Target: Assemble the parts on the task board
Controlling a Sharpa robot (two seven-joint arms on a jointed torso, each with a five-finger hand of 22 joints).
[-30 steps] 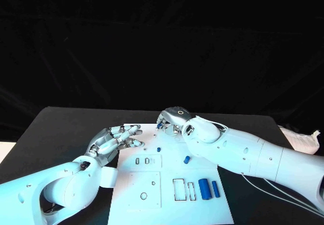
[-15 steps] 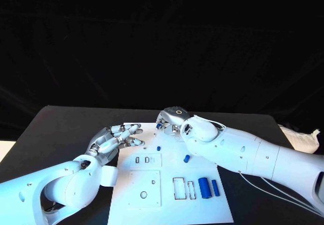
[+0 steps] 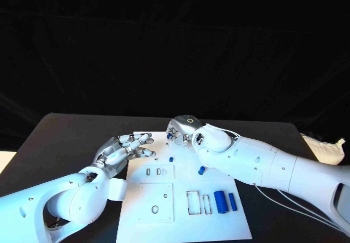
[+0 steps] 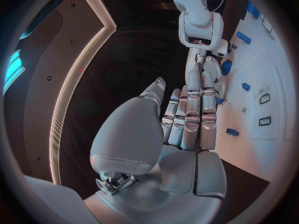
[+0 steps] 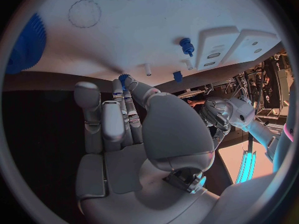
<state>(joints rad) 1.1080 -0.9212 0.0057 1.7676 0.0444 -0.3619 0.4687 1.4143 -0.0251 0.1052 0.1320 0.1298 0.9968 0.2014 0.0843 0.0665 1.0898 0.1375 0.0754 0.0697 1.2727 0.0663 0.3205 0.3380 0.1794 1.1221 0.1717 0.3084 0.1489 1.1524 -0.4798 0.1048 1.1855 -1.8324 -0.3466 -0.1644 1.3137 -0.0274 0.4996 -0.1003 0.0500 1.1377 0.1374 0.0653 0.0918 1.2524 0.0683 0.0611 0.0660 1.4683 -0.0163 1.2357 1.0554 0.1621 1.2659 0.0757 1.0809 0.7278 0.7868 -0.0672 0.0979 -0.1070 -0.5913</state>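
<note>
The table (image 3: 66, 131) carries the white board (image 3: 219, 223) at its middle. My right hand (image 3: 184, 132) sits at the board's far edge, fingers drawn together and pinching a small blue part (image 5: 123, 78) at their tips. My left hand (image 3: 125, 150) hovers over the board's left edge, fingers apart, holding nothing. Two blue cylinders (image 3: 220, 203) lie near the board's front, and a small peg (image 3: 201, 171) lies mid-board.
</note>
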